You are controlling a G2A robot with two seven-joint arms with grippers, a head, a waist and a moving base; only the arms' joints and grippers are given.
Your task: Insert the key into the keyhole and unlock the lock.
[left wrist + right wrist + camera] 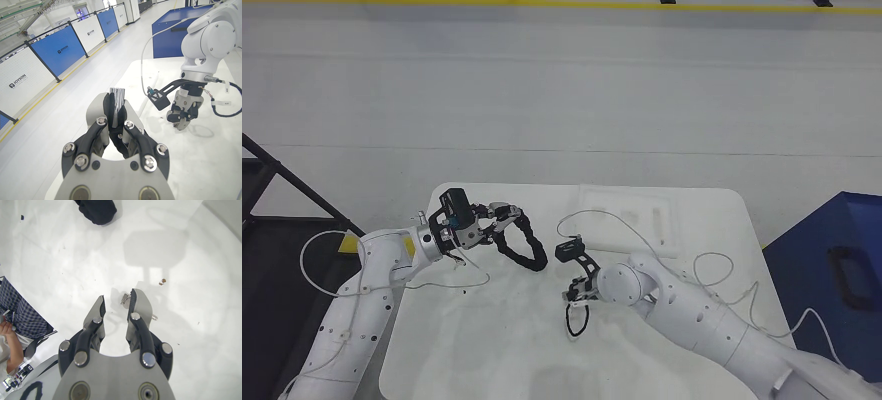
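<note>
With the lock (118,96) clamped in the left gripper (115,111), grasping is judged in hand: the right gripper (118,297), spread over the key (125,299), must be closed on it.

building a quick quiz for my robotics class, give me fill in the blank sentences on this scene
The left gripper is shut on the chrome end of the cable ____.
The key lies on the ____.
The right gripper, low over the key, is ____.
Missing words: lock; table; open.
</note>
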